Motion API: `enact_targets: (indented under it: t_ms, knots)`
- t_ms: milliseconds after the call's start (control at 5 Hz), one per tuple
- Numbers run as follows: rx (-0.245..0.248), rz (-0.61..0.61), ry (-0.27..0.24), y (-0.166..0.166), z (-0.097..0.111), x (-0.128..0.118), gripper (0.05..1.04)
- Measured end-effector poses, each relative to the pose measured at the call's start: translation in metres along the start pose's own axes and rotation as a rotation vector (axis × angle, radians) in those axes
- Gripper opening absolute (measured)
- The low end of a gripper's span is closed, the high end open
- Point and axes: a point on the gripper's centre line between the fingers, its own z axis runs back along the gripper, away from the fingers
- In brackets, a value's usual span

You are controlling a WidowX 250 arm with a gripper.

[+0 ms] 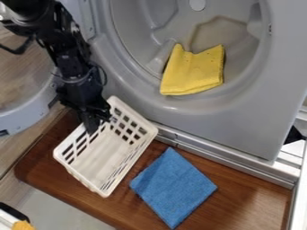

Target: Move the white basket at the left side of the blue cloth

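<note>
The blue microfibre cloth (174, 186) lies at the lower centre of the frame. Left of centre, just beside it, sits the white slotted plastic basket (103, 156), probably light, fairly stiff and a little slippery; its thin rim looks the best hold. The black gripper (94, 126) is at its upper-left side; whether it is open or closed, I cannot tell.

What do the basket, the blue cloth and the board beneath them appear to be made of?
The basket looks like white molded plastic, judging by its slotted walls and smooth rim. The cloth seems a matte woven textile, perhaps microfiber, from its fine-textured surface. The board is reddish-brown with streaky grain and a soft sheen: varnished wood or wood-look laminate.
</note>
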Motion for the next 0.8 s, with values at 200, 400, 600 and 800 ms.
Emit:
enact_targets:
  t_ms: [200,400,600,800]
  knots:
    - [-0.027,-0.015,-0.015,0.003,-0.013,0.005,0.124]
    - [-0.051,-0.056,-0.033,0.004,-0.015,0.009,0.317]
    - [-0.045,-0.066,-0.052,0.004,-0.013,0.011,0.618]
    - [-0.009,-0.12,-0.104,-0.011,0.004,0.017,0.915]
